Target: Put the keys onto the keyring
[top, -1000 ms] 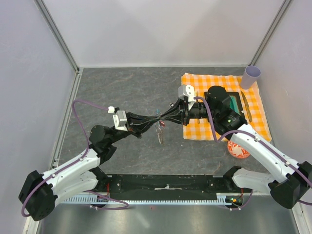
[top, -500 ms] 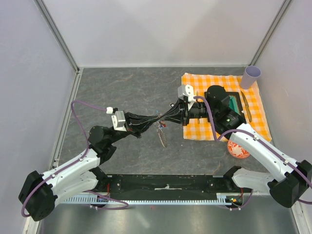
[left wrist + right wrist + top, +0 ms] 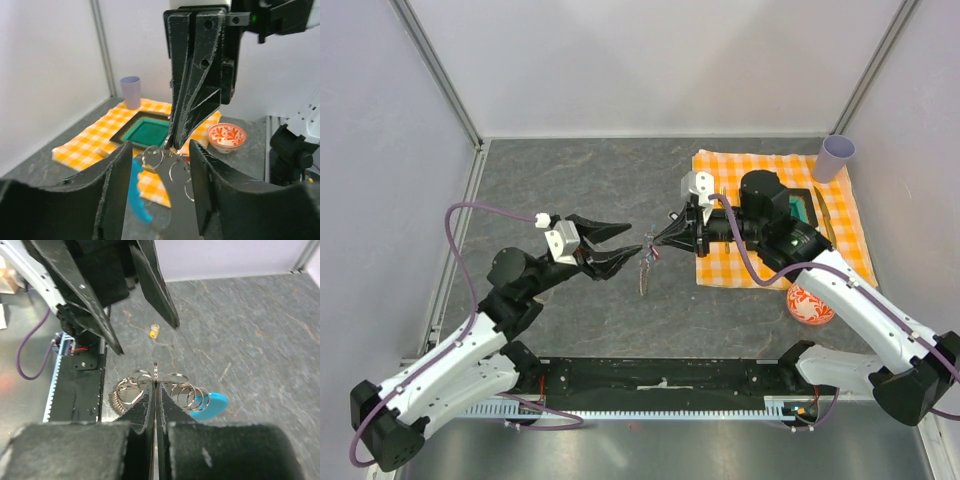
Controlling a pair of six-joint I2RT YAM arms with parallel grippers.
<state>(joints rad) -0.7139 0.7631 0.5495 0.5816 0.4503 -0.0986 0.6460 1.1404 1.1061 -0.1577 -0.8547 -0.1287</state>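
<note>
From the top view I see the right gripper (image 3: pixel 656 241) clenched on the keyring (image 3: pixel 644 272) above the grey table (image 3: pixel 570 180), just off the left edge of the orange checked cloth (image 3: pixel 716 270). The ring bundle hangs off those fingertips as a thin pale strand, its long axis running from the grip toward the near edge and leaning slightly left (at this height it reads as little more than a streak). The left gripper (image 3: pixel 632 238) faces it from the left with its jaws released and spread, nothing between them, its tips close to the strand but apart from it. Through the right wrist camera the wire loops (image 3: pixel 175 382) fan out crosswise to either side of the pinched fingertips, with a tighter stack of coils at the left end and the blue piece (image 3: pixel 210 405) at the right end, pointing away to the right. A tiny yellow object (image 3: pixel 155 331) lies on the table beyond. In the left wrist view the blue piece dangles below the loops, blurred and partly cut off by my own left fingers (image 3: pixel 112 195). The red-headed key I cannot pick out with any confidence, and the loops overlap too much to count.
</note>
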